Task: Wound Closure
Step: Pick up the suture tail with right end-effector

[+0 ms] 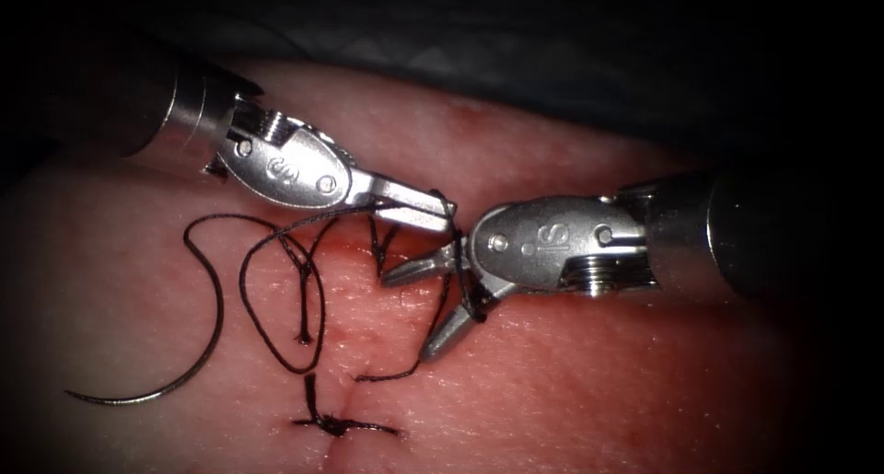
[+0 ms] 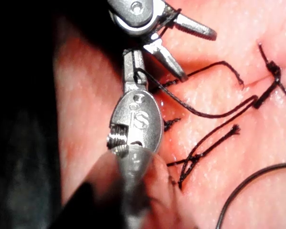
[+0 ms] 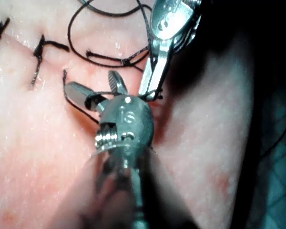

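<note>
Not much off-task stuff tbh. Endoscope view: a dark cloth (image 1: 516,32) runs across the top, w/ a few soft folds and creases in it, greyish where the light catches it, fading to black towards both sides. Right wrist view: a teal fabric (image 3: 281,191) w/ a faint grid weave, mostly in shadow. Can't tell if it's the same piece.

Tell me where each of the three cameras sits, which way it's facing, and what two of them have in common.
Endoscope: above and in front, looking down on the pink pork tissue; left steel needle driver jaws closed on the black thread, right steel needle driver jaws open, thread looped around them; thin curved needle lies free left of the cut.
Left wrist: near that arm's wrist, looking along its shaft to its jaws.
Right wrist: same, along its own shaft.
Shared: both wrist views show both tools and the tied stitch.
</note>
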{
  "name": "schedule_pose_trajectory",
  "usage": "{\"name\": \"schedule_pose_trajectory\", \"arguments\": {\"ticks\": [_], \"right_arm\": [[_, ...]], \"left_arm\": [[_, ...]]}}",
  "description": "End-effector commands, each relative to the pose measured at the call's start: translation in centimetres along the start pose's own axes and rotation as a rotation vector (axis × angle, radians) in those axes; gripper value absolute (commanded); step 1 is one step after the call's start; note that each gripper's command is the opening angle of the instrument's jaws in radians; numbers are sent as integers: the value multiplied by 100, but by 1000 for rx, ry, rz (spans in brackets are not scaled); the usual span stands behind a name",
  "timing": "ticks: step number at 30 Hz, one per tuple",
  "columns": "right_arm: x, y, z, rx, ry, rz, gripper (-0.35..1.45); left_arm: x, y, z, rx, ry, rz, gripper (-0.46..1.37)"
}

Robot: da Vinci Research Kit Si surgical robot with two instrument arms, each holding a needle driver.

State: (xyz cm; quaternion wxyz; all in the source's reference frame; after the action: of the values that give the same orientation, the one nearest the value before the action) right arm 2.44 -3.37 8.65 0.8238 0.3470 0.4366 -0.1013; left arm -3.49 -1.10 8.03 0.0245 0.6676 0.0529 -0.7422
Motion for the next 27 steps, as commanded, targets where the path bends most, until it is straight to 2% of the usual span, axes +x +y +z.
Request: {"name": "schedule_pose_trajectory", "arguments": {"ticks": [1, 9, 13, 18, 22, 27], "right_arm": [[1, 0, 4, 16, -14, -4, 75], [-2, -1, 30, 88, -125, -21, 71], [-1, 0, 36, 110, -153, -13, 67], [-2, 2, 47, 142, -172, -2, 53], [-9, -3, 62, 179, -205, 26, 53], [-16, -7, 69, 203, -228, 52, 50]], "left_arm": [[0, 1, -1, -1, -4, 1, -35], [1, 8, -17, 5, -12, 2, -35], [1, 12, -23, 7, -15, 3, -35], [1, 20, -25, 11, -21, 12, -35], [-3, 30, -23, 13, -25, 12, -35], [-6, 37, -25, 11, -27, 5, -35]]}}
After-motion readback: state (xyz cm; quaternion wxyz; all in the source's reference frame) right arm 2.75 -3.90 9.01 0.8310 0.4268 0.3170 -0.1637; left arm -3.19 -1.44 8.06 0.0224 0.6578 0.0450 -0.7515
